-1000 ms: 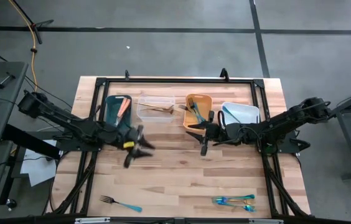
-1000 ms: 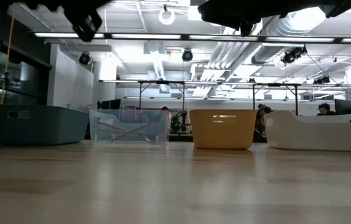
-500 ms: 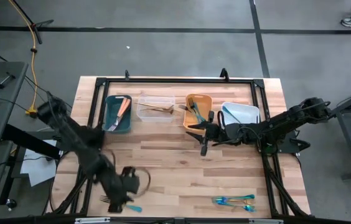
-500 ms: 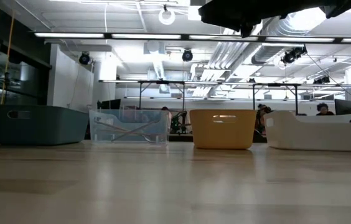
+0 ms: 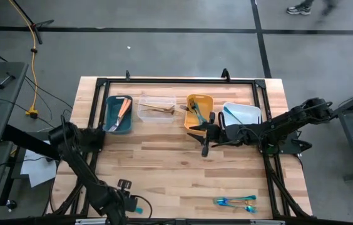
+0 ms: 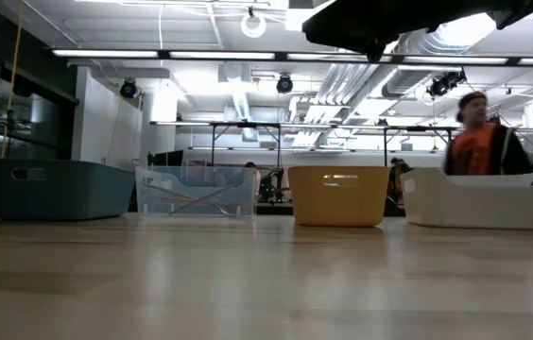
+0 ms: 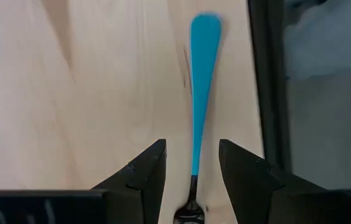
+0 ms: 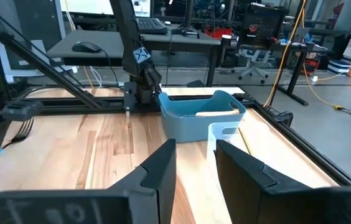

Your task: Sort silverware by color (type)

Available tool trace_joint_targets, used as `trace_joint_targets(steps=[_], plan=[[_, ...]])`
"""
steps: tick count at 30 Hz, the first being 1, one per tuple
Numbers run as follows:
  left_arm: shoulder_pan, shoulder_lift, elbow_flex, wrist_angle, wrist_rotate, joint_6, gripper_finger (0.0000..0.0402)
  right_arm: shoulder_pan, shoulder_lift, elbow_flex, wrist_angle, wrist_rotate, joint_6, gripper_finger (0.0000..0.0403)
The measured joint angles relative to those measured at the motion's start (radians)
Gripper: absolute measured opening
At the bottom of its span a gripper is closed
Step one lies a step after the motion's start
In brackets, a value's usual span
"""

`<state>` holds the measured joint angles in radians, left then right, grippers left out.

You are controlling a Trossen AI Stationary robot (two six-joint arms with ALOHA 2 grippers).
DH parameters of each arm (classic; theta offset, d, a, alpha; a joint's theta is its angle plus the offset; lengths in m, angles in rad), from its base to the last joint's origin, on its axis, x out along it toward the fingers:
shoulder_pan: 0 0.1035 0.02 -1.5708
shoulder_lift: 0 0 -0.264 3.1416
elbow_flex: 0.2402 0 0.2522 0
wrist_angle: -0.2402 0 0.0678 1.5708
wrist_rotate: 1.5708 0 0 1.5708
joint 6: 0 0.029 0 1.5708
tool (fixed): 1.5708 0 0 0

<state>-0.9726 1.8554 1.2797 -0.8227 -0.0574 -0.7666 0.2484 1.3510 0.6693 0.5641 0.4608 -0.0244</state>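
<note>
Four bins are sitting in a row along the far side of the counter (image 5: 183, 159): a dark teal bin (image 5: 117, 114) holding two salmon-handled pieces, a clear bin (image 5: 156, 109) holding gold pieces whose number cannot be told, an orange bin (image 5: 199, 110) with two or so blue-handled pieces, and a white bin (image 5: 241, 113) with one. Loose on the near side are lying one teal-handled fork (image 7: 202, 74) at the left and a cluster of teal and gold utensils (image 5: 235, 201) at the right, too tangled to count. The left end effector (image 5: 124, 195) is now hovering over the teal-handled fork, fingers spread with the handle between them and not touching it; a second ago it was up beside the dark teal bin. The right end effector (image 5: 204, 139) is hanging in front of the orange bin exactly as before, fingers partly apart and holding nothing. A person (image 6: 484, 146) is now walking behind the white bin.
</note>
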Motion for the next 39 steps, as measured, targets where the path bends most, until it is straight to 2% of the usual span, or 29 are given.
trace_joint_targets(steps=[7,15,23,32,39], plan=[[-0.011,0.019,-0.005,-0.014,-0.004,-0.023,0.0140,0.000,0.000,0.000,-0.007,0.000,-0.010,0.0108],[-0.025,0.019,-0.006,0.032,-0.075,-0.043,0.0140,0.000,0.000,0.000,-0.034,0.000,0.002,0.0108],[-0.054,0.023,-0.006,0.055,-0.072,-0.043,0.0140,0.000,0.000,0.000,-0.061,0.000,0.024,0.0108],[-0.085,0.098,-0.007,0.023,-0.031,-0.009,0.0140,0.000,0.000,0.000,-0.068,0.000,0.017,0.0108],[-0.085,0.123,-0.002,0.011,-0.013,-0.048,0.0140,0.000,0.000,0.000,-0.068,0.000,0.024,0.0108]])
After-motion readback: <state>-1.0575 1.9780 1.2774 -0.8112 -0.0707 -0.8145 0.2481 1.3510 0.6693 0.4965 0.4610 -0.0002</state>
